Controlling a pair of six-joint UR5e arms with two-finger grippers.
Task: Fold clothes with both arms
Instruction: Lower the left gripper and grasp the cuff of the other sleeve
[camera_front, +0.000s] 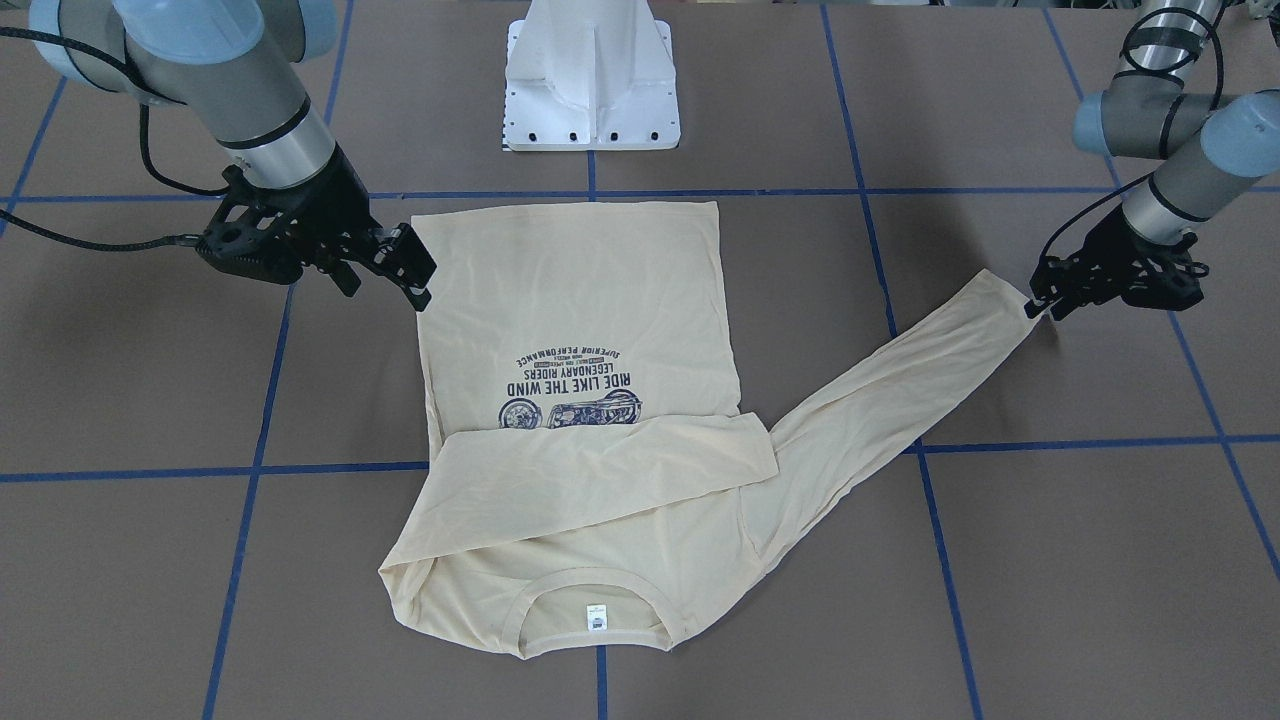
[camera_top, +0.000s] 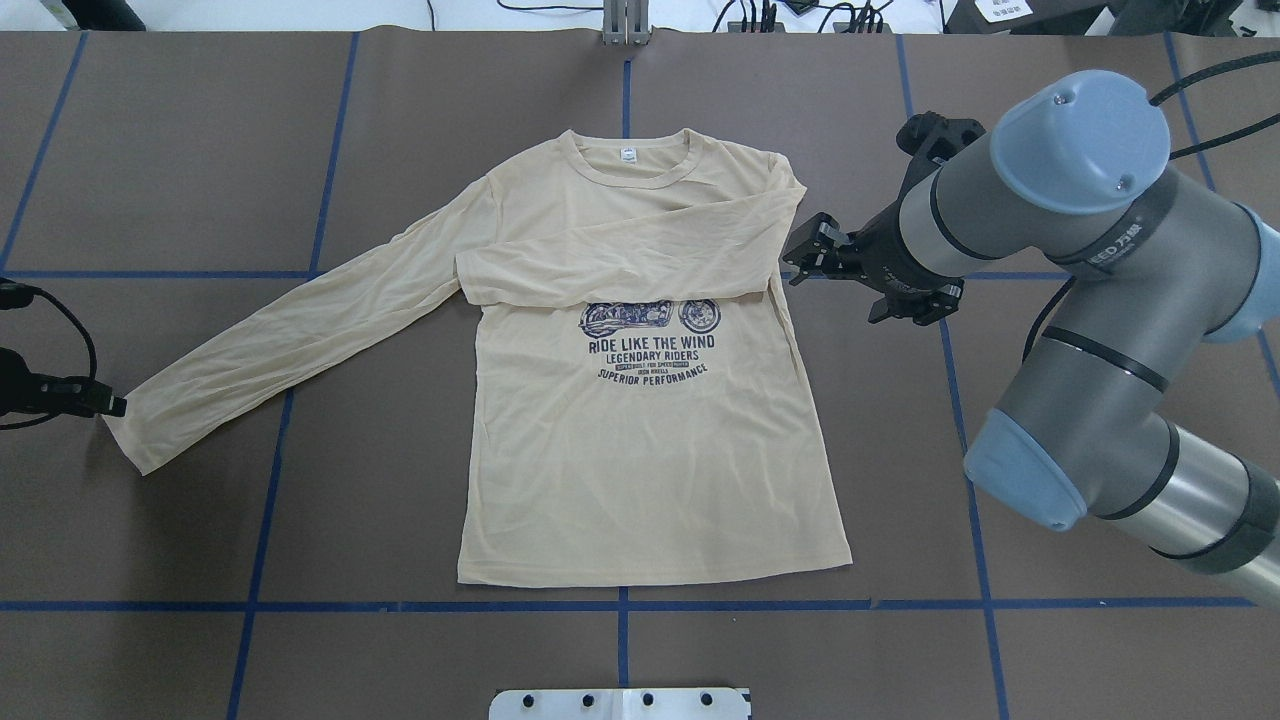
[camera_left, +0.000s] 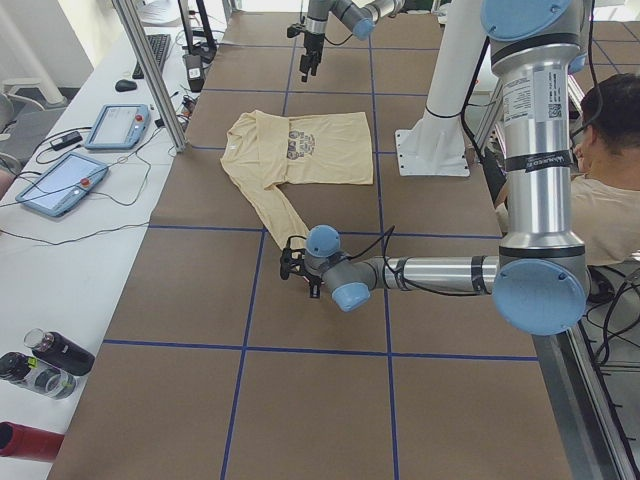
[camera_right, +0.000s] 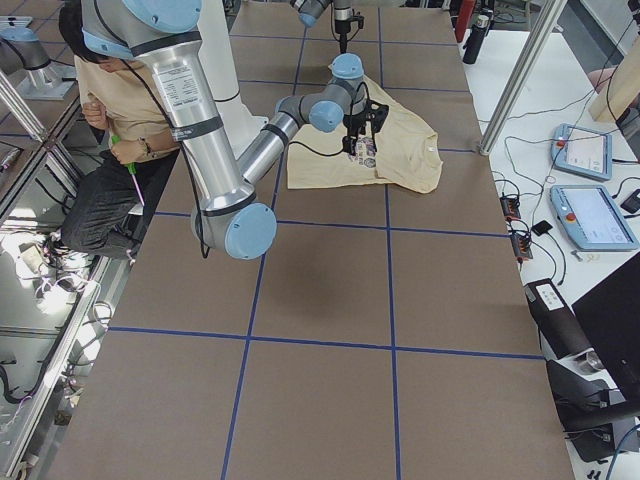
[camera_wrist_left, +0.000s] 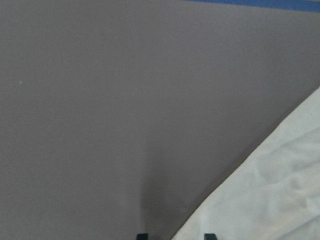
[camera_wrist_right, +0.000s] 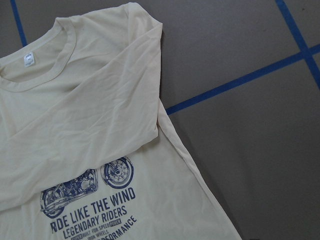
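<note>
The long-sleeved T-shirt (camera_top: 650, 450) lies flat and face up in the middle of the overhead frame. Its neck is toward the top edge and its hem toward the bottom, so we judge the body is squared up and ready for folding. The cloth is thin, pale cream-yellow and softly creased, with a ribbed neckband, a small white neck label (camera_top: 628, 154) and a navy motorcycle print (camera_top: 650, 345). One sleeve (camera_top: 620, 265) lies folded across the chest, just covering the top of the print. The other sleeve (camera_top: 300, 340) runs out diagonally toward the lower left of the frame, so we take it as the step in hand. The left hand (camera_top: 112, 406) sits at its cuff (camera_top: 130, 440). In the left wrist view its fingertips (camera_wrist_left: 142, 236) stand apart with the cloth's edge between them, not clamped as far as we can tell. The right hand (camera_top: 805, 260), at the frame's right beside the folded shoulder, is raised and spread, holding nothing. The matte brown surface (camera_top: 200, 150) is gridded with blue tape (camera_top: 320, 150).
</note>
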